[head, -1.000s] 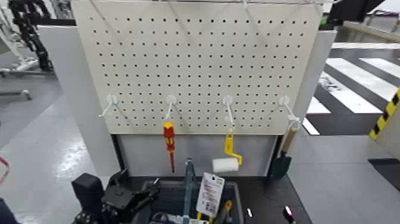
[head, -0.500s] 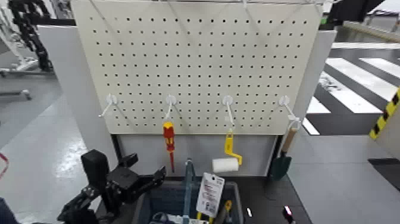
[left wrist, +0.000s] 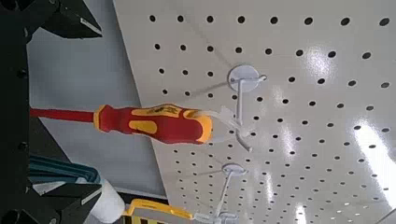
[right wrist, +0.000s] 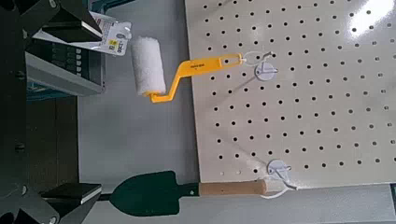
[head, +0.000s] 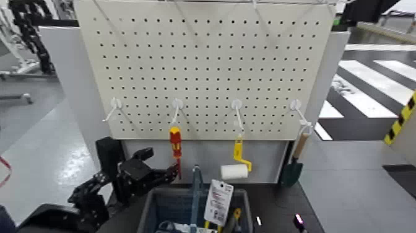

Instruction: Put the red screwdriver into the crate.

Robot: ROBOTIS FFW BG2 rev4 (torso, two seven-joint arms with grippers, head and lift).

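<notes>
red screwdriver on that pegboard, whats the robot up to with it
The left gripper is raised beside the red screwdriver, fingers open and not yet gripping. The screwdriver hangs from a hook on the pegboard. The crate sits below, already holding other tools. The right gripper is out of the head view.

This is a workshop or industrial test hall. A white pegboard stands upright at 12 o'clock, with 4 white hooks carrying hand tools: a red screwdriver, a yellow-handled paint roller and a small green trowel. Below it sits a dark crate of tools. The floor is polished grey concrete, with white painted stripes and yellow-black hazard marking at 2 o'clock.
</notes>
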